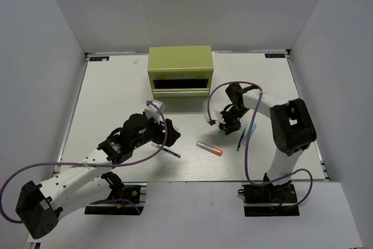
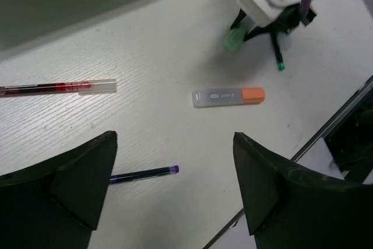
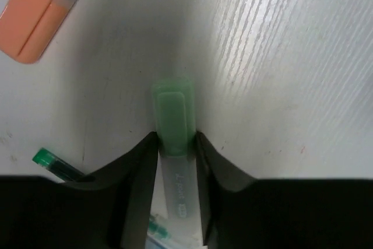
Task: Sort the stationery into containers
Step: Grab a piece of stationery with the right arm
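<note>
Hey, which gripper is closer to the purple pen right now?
Left. The left gripper stands open right over the purple pen, fingers well above it. The right gripper is farther off, beyond the grey-orange marker, closed on the mint-green marker.

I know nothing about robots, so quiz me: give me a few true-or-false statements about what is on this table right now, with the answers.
1. The right gripper clasps the mint-green marker. True.
2. The left gripper holds the purple pen. False: its jaws stand open and empty, and the pen lies on the table.
3. The grey-orange marker lies loose on the table. True.
4. The red pen is put away. False: it lies on the table, outside the olive-green chest.
</note>
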Action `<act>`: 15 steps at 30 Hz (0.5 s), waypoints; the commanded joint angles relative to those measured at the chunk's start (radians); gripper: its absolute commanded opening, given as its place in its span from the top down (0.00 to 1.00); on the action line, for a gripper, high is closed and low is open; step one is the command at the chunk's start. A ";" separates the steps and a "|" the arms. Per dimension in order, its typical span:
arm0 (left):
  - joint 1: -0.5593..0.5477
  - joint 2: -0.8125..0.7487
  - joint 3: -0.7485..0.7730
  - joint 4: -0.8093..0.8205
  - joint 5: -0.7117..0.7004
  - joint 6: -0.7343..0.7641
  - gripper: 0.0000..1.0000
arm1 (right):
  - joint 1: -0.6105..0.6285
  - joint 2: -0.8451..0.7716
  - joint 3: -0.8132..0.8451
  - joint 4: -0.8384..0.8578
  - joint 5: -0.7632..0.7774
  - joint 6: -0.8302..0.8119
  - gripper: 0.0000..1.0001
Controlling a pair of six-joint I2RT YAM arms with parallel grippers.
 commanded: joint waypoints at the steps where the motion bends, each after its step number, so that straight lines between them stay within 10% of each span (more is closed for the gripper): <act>1: -0.005 0.014 0.027 0.020 0.051 0.091 0.07 | -0.011 0.091 0.048 -0.176 0.007 -0.059 0.71; 10: -0.005 0.092 0.033 0.062 0.084 0.112 0.05 | -0.011 -0.171 0.042 -0.137 -0.131 0.009 0.89; 15: -0.005 0.144 0.000 0.207 0.057 -0.084 0.00 | -0.002 -0.245 0.346 -0.151 -0.257 0.172 0.92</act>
